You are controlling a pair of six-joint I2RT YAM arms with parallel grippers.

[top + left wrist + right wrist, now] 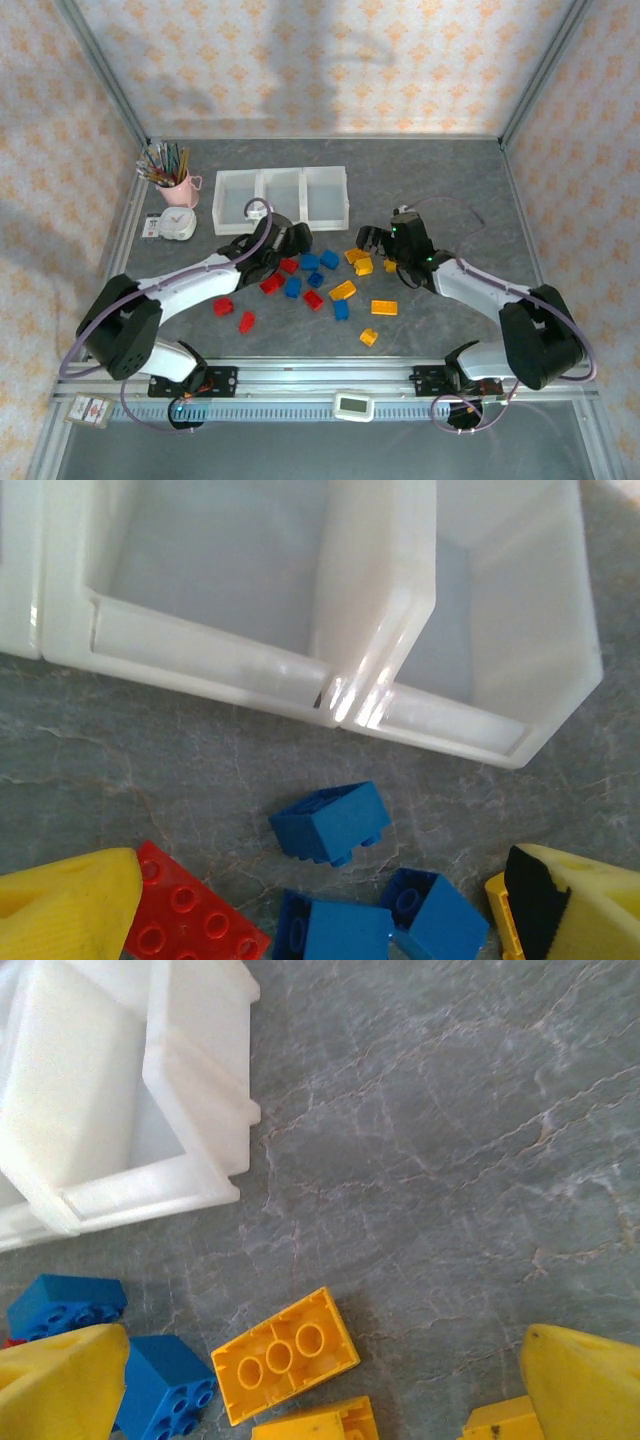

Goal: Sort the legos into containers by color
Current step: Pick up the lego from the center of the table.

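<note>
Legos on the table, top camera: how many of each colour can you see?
Red legos: 5
Blue legos: 5
Yellow-orange legos: 6
Total: 16 visible from above; some may be hidden.

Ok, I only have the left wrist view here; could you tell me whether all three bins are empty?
Observer: Yes, the top view shows all three bins empty.
Operator: Thank you. And where is the right gripper, please?
Observer: The right gripper is open over a yellow brick, at the right side of the pile.
Operator: Is anything else standing near the bins?
Observer: A pink cup of pencils stands just left of them.
</note>
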